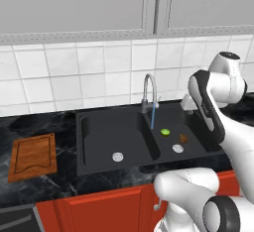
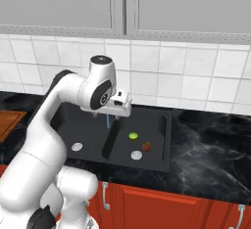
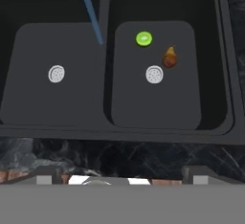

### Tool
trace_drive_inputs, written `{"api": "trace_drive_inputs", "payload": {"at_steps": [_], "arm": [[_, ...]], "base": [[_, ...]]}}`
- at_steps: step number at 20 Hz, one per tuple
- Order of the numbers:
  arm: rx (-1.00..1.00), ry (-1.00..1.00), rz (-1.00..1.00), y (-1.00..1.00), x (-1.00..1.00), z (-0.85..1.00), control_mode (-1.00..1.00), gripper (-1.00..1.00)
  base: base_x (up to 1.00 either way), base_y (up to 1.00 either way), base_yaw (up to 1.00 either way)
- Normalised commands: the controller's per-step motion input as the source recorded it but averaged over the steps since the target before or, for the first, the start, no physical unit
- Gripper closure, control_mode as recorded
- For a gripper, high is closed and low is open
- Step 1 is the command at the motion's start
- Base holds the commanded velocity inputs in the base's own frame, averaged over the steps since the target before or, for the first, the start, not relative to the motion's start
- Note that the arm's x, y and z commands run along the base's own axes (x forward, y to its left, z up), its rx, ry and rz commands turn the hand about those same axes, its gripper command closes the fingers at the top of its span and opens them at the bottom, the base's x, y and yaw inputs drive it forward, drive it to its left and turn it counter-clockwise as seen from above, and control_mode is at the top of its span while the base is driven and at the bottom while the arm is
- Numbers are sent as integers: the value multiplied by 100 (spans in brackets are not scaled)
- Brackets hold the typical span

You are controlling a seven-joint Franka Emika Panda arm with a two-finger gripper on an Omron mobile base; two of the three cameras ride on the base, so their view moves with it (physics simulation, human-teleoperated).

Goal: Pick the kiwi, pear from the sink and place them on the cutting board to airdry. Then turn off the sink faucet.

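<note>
The gripper (image 3: 119,174) hangs high over the sink (image 3: 215,122) with jaws wide and empty, so the first pick seems in hand (water running), calling for a descent to the kiwi (image 3: 144,39) beside the pear (image 3: 169,58) in the right basin.

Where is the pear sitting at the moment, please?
The pear lies in the right basin of the sink, between the kiwi and the drain.

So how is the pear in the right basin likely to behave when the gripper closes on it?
The pear looks small, with a narrow top, so it is probably light and may pivot between the pads. It lies loose on the flat floor of the sink, so a nudge could roll it. Water runs nearby, so it may be slippery.
</note>
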Motion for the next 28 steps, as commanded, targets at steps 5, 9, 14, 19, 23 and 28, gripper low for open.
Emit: {"api": "trace_drive_inputs", "payload": {"at_steps": [5, 9, 14, 19, 23, 28], "arm": [[-3, 0, 0, -42, 3, -51, -100, -100], [-3, 1, 0, -34, 19, -53, -100, -100], [0, 2, 0, -30, 28, -44, -100, -100], [0, 3, 0, -20, 35, -38, -100, -100], [0, 1, 0, -6, 35, -31, -100, -100], [0, 0, 0, 0, 29, -22, -100, -100]], "base": [[0, 0, 0], [0, 0, 0], [0, 0, 0], [0, 0, 0], [0, 0, 0], [0, 0, 0]]}}
